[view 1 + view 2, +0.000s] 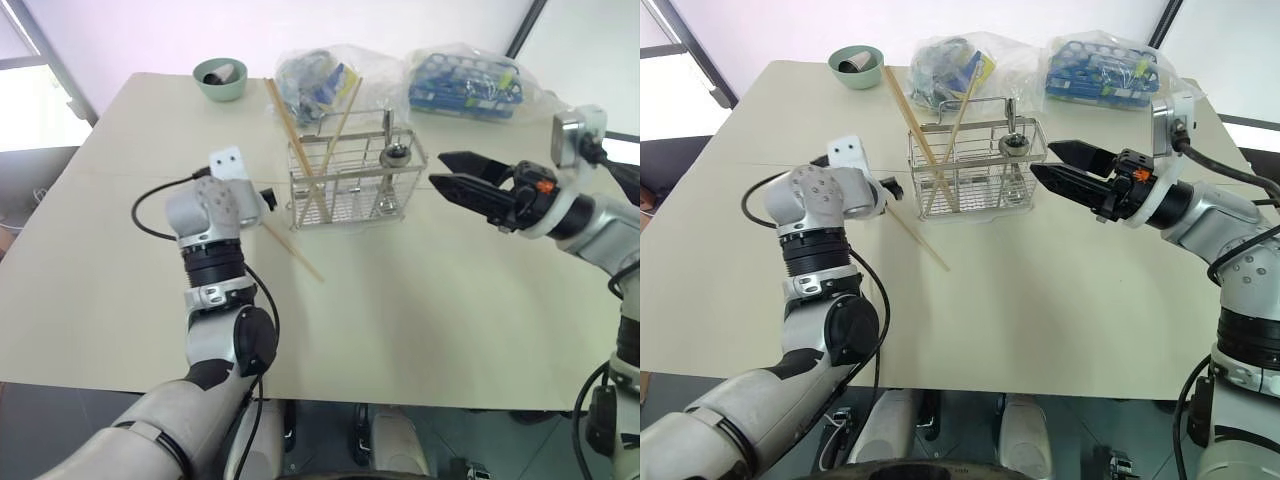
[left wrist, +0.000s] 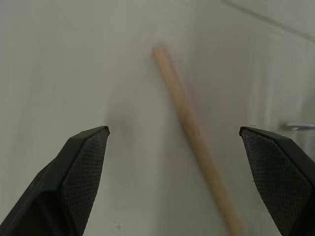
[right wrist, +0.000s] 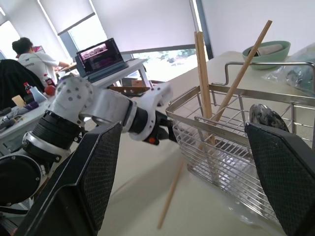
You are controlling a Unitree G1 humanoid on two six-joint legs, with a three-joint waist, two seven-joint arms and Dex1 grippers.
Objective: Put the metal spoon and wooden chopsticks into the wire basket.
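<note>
Three wooden chopsticks (image 1: 300, 150) and one metal spoon (image 1: 393, 158) are being held in the wire basket (image 1: 352, 180); a fourth stick (image 2: 194, 137) is lying on the tabletop (image 1: 440, 310) between the released left claw (image 2: 174, 147); the right claw (image 1: 1052, 165) is gaping, empty.

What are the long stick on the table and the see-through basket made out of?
The chopstick on the table looks like plain wood: light brown, matte, no shine. The wire basket looks like metal: thin silvery rods crossing in a grid, with bright glints. Whether it is steel or chrome-plated can't be told.

A pale green bowl (image 1: 220, 79) sits at the upper left of the beige table (image 1: 420, 320). Two clear plastic bags, one (image 1: 318, 76) at top centre and one (image 1: 468, 80) at upper right, hold blue items.
</note>
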